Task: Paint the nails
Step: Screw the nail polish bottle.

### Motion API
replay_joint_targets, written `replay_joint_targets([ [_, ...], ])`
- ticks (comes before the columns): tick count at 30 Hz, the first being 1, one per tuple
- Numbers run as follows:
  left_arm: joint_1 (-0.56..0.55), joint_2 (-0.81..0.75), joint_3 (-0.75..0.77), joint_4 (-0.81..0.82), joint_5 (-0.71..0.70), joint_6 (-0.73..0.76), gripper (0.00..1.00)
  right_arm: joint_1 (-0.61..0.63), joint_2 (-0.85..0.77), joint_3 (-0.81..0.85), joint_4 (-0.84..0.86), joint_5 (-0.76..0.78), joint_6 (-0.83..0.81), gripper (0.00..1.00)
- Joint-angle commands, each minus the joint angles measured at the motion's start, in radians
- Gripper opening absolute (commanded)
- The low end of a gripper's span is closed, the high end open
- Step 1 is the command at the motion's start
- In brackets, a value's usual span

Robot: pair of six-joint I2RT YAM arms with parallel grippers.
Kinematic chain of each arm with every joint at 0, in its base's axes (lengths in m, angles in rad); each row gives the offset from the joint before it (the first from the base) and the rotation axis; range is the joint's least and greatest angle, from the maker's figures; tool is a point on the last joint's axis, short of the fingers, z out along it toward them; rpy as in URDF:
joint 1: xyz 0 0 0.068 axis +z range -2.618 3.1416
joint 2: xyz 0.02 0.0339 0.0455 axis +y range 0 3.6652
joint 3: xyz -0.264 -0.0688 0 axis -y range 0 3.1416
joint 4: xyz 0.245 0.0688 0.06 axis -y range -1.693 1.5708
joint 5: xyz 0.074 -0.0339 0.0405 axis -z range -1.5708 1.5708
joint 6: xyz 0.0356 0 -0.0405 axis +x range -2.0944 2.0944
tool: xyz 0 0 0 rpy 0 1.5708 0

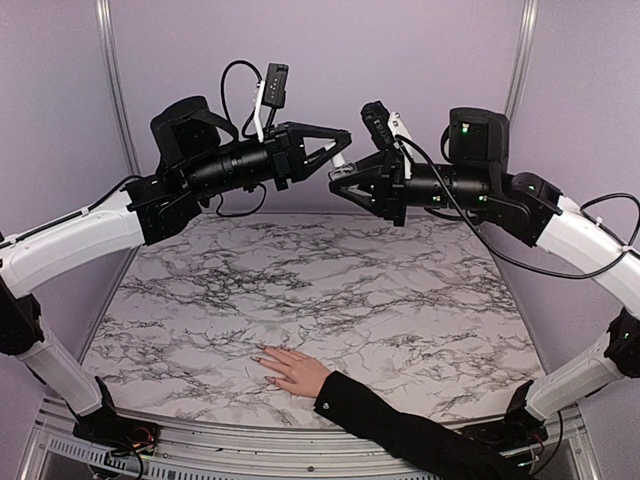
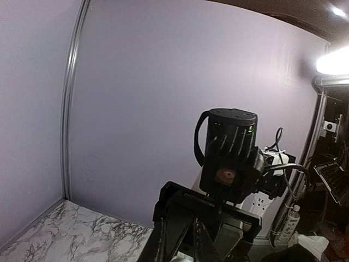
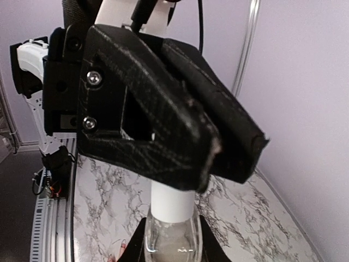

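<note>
A pale hand (image 1: 292,371) with a black sleeve lies flat near the table's front edge; its nails (image 1: 263,353) are tiny and point left. Both grippers meet high above the table's back. My right gripper (image 1: 338,184) is shut on a small clear bottle (image 3: 171,240), which sits between its fingers (image 3: 132,246) in the right wrist view. My left gripper (image 1: 343,148) is shut on the bottle's white cap (image 3: 172,204) and fills the right wrist view (image 3: 163,114). The left wrist view shows mostly the purple walls, with the right arm's wrist (image 2: 229,158) in front.
The marble table top (image 1: 330,280) lies under both raised arms. Purple walls (image 1: 400,60) close the back and sides. The black sleeve (image 1: 410,430) runs off the front right, close to the right arm's base (image 1: 520,420).
</note>
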Motion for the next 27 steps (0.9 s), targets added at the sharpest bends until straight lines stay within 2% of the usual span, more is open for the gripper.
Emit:
replay_joint_targets([
  [1, 0.000, 0.000, -0.041, -0.053, 0.266, 0.014, 0.00, -0.003, -0.048, 0.079, 0.223, -0.340, 0.074, 0.00],
  [12, 0.021, -0.035, -0.039, -0.053, 0.570, 0.012, 0.01, -0.018, -0.040, 0.032, 0.391, -0.589, 0.235, 0.00],
  [14, 0.028, -0.041, -0.040, -0.053, 0.576, 0.004, 0.07, -0.018, -0.036, 0.033, 0.406, -0.599, 0.247, 0.00],
  [16, 0.043, -0.059, -0.049, -0.055, 0.527, -0.002, 0.22, -0.019, -0.037, 0.033, 0.397, -0.581, 0.234, 0.00],
  [19, 0.090, -0.129, -0.089, -0.057, 0.360, 0.008, 0.34, -0.017, -0.039, 0.045, 0.288, -0.461, 0.135, 0.00],
  [21, 0.125, -0.190, -0.115, -0.070, 0.196, 0.020, 0.40, -0.009, -0.042, 0.054, 0.194, -0.303, 0.067, 0.00],
  [24, 0.141, -0.264, -0.128, -0.122, 0.006, 0.064, 0.44, 0.007, -0.040, 0.053, 0.112, -0.042, -0.021, 0.00],
  [27, 0.138, -0.272, -0.110, -0.142, -0.099, 0.052, 0.46, 0.045, -0.027, 0.047, 0.079, 0.240, -0.074, 0.00],
])
